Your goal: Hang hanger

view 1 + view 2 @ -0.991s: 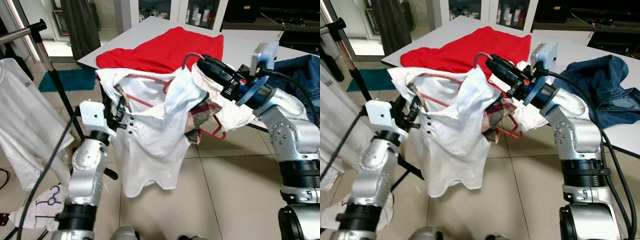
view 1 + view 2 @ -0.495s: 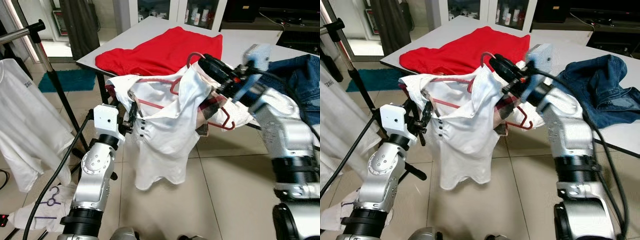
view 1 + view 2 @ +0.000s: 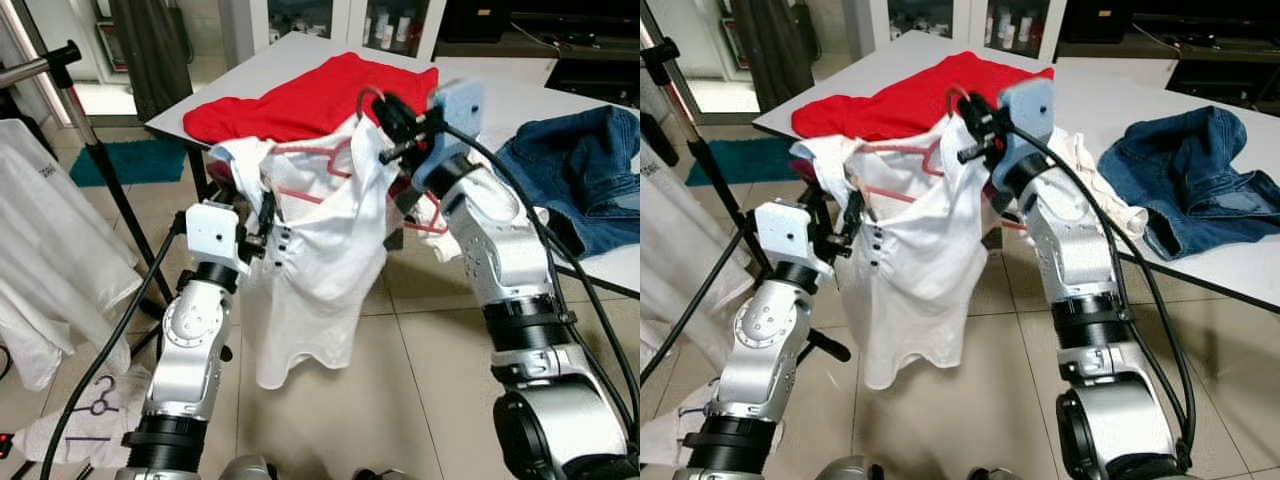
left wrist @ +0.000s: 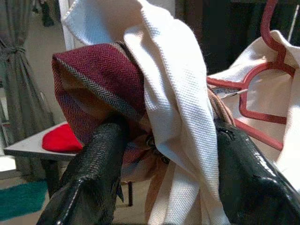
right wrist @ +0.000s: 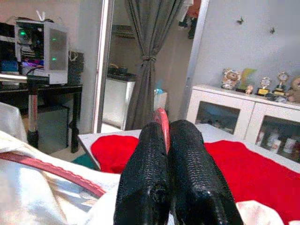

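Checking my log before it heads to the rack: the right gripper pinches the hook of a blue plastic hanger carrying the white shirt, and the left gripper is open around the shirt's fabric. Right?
Not quite: the plastic hanger is red, not blue, as the right wrist view shows. The right gripper does pinch its hook, the white shirt hangs on it, and the left gripper is open around the fabric.

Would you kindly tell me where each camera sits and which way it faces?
Left eye, right eye: on the head, looking down at both silver arms, the white shirt on the red hanger, and the table.
Left wrist: looks along the left gripper, open around shirt fabric.
Right wrist: looks along the right gripper, shut on the hanger hook, toward the red garment.
Shared: hanger.
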Robot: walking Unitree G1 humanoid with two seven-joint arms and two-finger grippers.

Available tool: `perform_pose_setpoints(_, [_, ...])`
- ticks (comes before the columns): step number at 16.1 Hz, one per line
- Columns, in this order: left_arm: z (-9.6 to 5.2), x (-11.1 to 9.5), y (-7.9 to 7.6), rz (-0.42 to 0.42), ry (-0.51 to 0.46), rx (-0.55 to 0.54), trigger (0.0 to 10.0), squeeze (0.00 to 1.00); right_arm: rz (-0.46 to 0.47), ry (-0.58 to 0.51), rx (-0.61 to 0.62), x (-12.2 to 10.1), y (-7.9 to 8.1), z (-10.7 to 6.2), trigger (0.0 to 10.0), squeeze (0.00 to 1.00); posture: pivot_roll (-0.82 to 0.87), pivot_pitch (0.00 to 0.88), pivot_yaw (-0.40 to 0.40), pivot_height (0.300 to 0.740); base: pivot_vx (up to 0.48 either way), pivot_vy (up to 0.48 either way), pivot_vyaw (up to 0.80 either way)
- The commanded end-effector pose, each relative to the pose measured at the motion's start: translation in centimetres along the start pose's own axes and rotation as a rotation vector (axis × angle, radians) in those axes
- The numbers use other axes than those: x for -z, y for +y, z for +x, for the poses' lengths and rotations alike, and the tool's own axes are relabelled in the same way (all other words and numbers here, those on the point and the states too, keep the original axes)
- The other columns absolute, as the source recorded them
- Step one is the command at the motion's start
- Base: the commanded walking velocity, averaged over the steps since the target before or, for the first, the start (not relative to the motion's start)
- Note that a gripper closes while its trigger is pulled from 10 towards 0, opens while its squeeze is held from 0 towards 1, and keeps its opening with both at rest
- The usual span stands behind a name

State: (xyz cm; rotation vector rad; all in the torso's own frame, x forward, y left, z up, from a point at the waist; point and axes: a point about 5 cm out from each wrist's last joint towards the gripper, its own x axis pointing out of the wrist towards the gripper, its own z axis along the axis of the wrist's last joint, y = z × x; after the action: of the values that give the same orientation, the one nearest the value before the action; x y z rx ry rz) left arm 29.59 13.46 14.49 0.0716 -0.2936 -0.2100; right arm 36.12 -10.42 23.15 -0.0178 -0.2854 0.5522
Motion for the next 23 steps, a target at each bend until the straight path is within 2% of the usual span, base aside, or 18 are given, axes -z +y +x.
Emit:
perform_pose_setpoints(1, [1.1, -2.0, -1.5, 0.025, -0.101, 0.062, 10.0, 0.92, -0.02, 0.036, -0.054, 0.6, 1.3, 0.5, 0.0, 0.14, 0.09, 0.0, -0.022, 0.74, 0.0, 0.0, 0.0])
perform_pose_setpoints(2, [1.0, -1.8, -1.1, 0.036, -0.089, 0.034, 10.0, 1.0, -0.032, 0.035, -0.035, 0.7, 0.9, 0.5, 0.0, 0.14, 0.09, 0.0, -0.024, 0.74, 0.0, 0.0, 0.0])
perform_pose_setpoints(4, [1.2, -1.6, -0.3, 0.044, -0.067, -0.024, 10.0, 1.0, -0.055, 0.028, -0.016, 0.7, 0.6, 0.5, 0.0, 0.14, 0.09, 0.0, -0.023, 0.74, 0.0, 0.0, 0.0])
perform_pose_setpoints(5, [1.5, -1.6, 0.6, 0.047, -0.058, -0.07, 10.0, 0.0, -0.064, 0.016, -0.035, 0.6, 0.7, 0.2, 0.0, 0.13, 0.09, 0.0, -0.022, 0.74, 0.0, 0.0, 0.0])
perform_pose_setpoints(6, [1.7, -1.7, 1.0, 0.049, -0.058, -0.089, 10.0, 0.0, -0.065, 0.008, -0.051, 0.5, 0.9, 0.1, 0.0, 0.13, 0.09, 0.0, -0.022, 0.74, 0.0, 0.0, 0.0])
perform_pose_setpoints(7, [2.1, -2.0, 2.2, 0.046, -0.063, -0.14, 10.0, 0.0, -0.074, -0.015, -0.101, 0.4, 1.3, -0.6, 0.0, 0.13, 0.08, 0.0, -0.021, 0.74, 0.0, 0.0, 0.0])
perform_pose_setpoints(8, [2.4, -2.6, 3.2, 0.03, -0.082, -0.163, 10.0, 0.46, -0.082, -0.03, -0.131, 0.3, 1.6, -1.1, 0.0, 0.14, 0.08, 0.0, -0.021, 0.74, 0.0, 0.0, 0.0])
perform_pose_setpoints(9, [2.6, -3.0, 3.5, 0.027, -0.093, -0.123, 10.0, 1.0, -0.094, -0.039, -0.153, 0.4, 1.9, -1.6, 0.0, 0.13, 0.08, 0.0, -0.021, 0.74, 0.0, 0.0, 0.0])
perform_pose_setpoints(10, [2.7, -3.2, 3.4, 0.027, -0.096, -0.091, 10.0, 1.0, -0.1, -0.042, -0.161, 0.4, 2.1, -1.7, 0.0, 0.14, 0.08, 0.0, -0.021, 0.74, 0.0, 0.0, 0.0])
perform_pose_setpoints(11, [2.5, -2.7, 2.6, 0.001, -0.04, 0.06, 10.0, 1.0, -0.127, -0.029, -0.148, 0.9, 2.4, -2.1, 0.0, 0.13, 0.08, 0.0, -0.016, 0.74, 0.0, 0.0, 0.0])
perform_pose_setpoints(12, [2.3, -2.5, 2.2, 0.008, -0.026, 0.12, 10.0, 1.0, -0.134, -0.016, -0.126, 1.2, 2.4, -2.1, 0.0, 0.14, 0.08, 0.0, -0.016, 0.74, 0.0, 0.0, 0.0])
perform_pose_setpoints(14, [1.7, -1.9, 1.6, 0.053, 0.016, 0.222, 10.0, 1.0, -0.15, 0.003, -0.09, 1.7, 2.6, -2.1, 0.0, 0.14, 0.07, 0.0, -0.008, 0.74, 0.0, 0.0, 0.0])
perform_pose_setpoints(15, [1.5, -1.7, 2.0, 0.116, 0.035, 0.237, 10.0, 0.91, -0.187, 0.007, -0.069, 1.6, 2.5, -2.0, 0.0, 0.14, 0.07, 0.0, -0.009, 0.74, 0.0, 0.0, 0.0])
perform_pose_setpoints(16, [1.5, -1.9, 2.5, 0.128, 0.039, 0.235, 10.0, 0.18, -0.233, 0.007, -0.05, 1.5, 2.3, -1.9, 0.0, 0.14, 0.07, 0.0, -0.013, 0.74, 0.0, 0.0, 0.0])
perform_pose_setpoints(17, [1.5, -2.2, 2.9, 0.121, 0.041, 0.237, 10.0, 0.0, -0.274, 0.003, -0.025, 1.4, 2.0, -1.8, 0.0, 0.14, 0.07, 0.0, -0.015, 0.74, 0.0, 0.0, 0.0])
perform_pose_setpoints(18, [1.3, -2.3, 3.0, 0.103, 0.042, 0.261, 10.0, 0.0, -0.294, -0.007, 0.0, 1.2, 1.9, -1.5, 0.0, 0.14, 0.08, 0.0, -0.017, 0.74, 0.0, 0.0, 0.0])
perform_pose_setpoints(20, [0.5, -2.7, 2.4, 0.063, 0.031, 0.388, 10.0, 0.0, -0.311, -0.037, 0.041, 0.8, 2.0, -1.0, 0.0, 0.14, 0.08, 0.0, -0.024, 0.74, 0.0, 0.0, 0.0])
perform_pose_setpoints(23, [-0.2, -2.8, 1.8, 0.004, 0.04, 0.466, 10.0, 0.0, -0.347, -0.083, 0.015, 0.4, 2.9, -1.0, 0.0, 0.14, 0.08, 0.0, -0.028, 0.74, 0.0, 0.0, 0.0])
